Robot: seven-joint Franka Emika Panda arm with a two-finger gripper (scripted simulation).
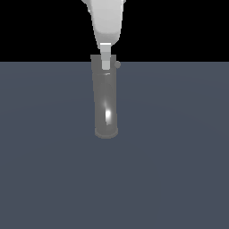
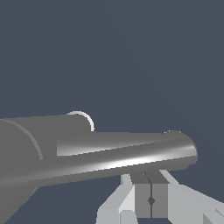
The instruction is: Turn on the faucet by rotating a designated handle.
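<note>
Faucet (image 1: 106,107): upright on the worktop (image 1: 179,156).
Handle (image 1: 117,64): small stub beside the faucet's cap, at the exterior view's right.
Fingers (image 1: 105,60): at the cap, pressed together, apparently holding nothing.
Progress: contact unclear; rotation seems mostly left to do.

faucet (image 1: 106,100) upright on floor (image 1: 179,156) | gripper (image 1: 105,62) at its top | handle (image 1: 117,64) end-on, exterior view's right

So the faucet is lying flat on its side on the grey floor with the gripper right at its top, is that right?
Not quite. The faucet stands upright on its round base on the grey floor, as the exterior view shows. The rest holds: the gripper is right at its top.
</note>
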